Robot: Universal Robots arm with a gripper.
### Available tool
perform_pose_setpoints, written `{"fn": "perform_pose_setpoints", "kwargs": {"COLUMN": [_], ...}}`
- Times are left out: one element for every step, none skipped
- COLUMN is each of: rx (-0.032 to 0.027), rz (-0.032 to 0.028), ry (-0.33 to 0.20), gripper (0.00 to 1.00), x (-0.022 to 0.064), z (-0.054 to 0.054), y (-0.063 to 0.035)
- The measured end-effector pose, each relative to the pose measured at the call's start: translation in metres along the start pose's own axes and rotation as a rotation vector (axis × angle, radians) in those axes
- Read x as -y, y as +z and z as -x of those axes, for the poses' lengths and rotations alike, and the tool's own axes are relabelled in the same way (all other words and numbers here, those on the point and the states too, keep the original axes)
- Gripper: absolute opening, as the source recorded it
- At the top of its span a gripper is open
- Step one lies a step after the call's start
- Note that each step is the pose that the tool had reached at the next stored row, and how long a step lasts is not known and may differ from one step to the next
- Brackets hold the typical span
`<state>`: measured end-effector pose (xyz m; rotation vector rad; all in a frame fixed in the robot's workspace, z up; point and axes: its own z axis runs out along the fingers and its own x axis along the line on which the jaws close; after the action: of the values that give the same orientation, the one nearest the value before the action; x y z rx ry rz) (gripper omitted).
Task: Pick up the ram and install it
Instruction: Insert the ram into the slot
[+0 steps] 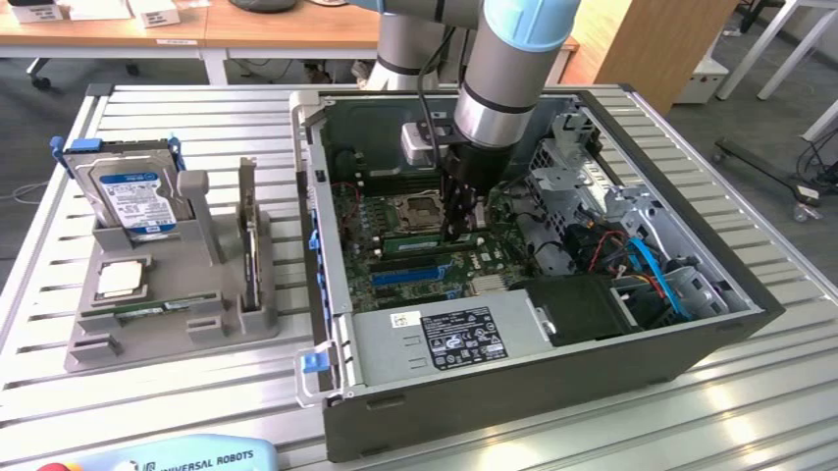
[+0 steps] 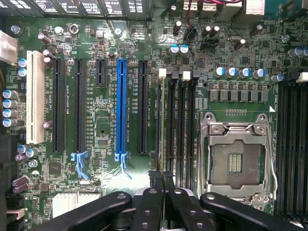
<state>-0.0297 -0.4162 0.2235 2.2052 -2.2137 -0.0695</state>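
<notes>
1. Nearest the wrist camera, the end effector (image 2: pixel 162 192) looks closed on the ram (image 2: pixel 162 159), which is held on edge over the DIMM slots (image 2: pixel 179 125) beside the CPU socket (image 2: pixel 236 159).
2. Its long axis runs parallel to the slots. It should be kept upright and pressed straight down.
3. Farther off, a second ram stick (image 1: pixel 144 310) lies in the worktop tray (image 1: pixel 92 353).

"UNIVERSAL ROBOTS" on the teach pendant (image 1: pixel 196 458), outside the case, well apart from the gripper (image 1: pixel 458 234). Power supply label (image 1: pixel 458 339), near the gripper: print and symbols too small to read. Hard drive blue label (image 1: pixel 131 196), well apart from the gripper: unreadable. Motherboard slot lettering (image 2: pixel 131 108), near the gripper: illegible.
</notes>
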Motion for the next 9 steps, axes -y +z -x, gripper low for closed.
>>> {"fn": "perform_pose_setpoints", "kwargs": {"rx": [0.0000,-0.0001,0.0000,0.0000,0.0001,0.0001,0.0001,0.0001,0.0001], "rz": [0.0000,0.0000,0.0000,-0.0001,-0.0001,-0.0001,-0.0001,-0.0001,-0.0001], "ry": [0.000,0.000,0.000,0.000,0.000,0.000,0.000,0.000,0.000], "gripper": [0.11,0.11,0.11,0.11,0.11,0.11,0.11,0.13,0.18], "x": [0.0000,0.0000,0.0000,0.0000,0.0000,0.0000,0.0000,0.0000,0.0000], "z": [0.0000,0.0000,0.0000,0.0000,0.0000,0.0000,0.0000,0.0000,0.0000], "y": [0.0000,0.0000,0.0001,0.0001,0.0001,0.0001,0.0001,0.0001,0.0001]}}
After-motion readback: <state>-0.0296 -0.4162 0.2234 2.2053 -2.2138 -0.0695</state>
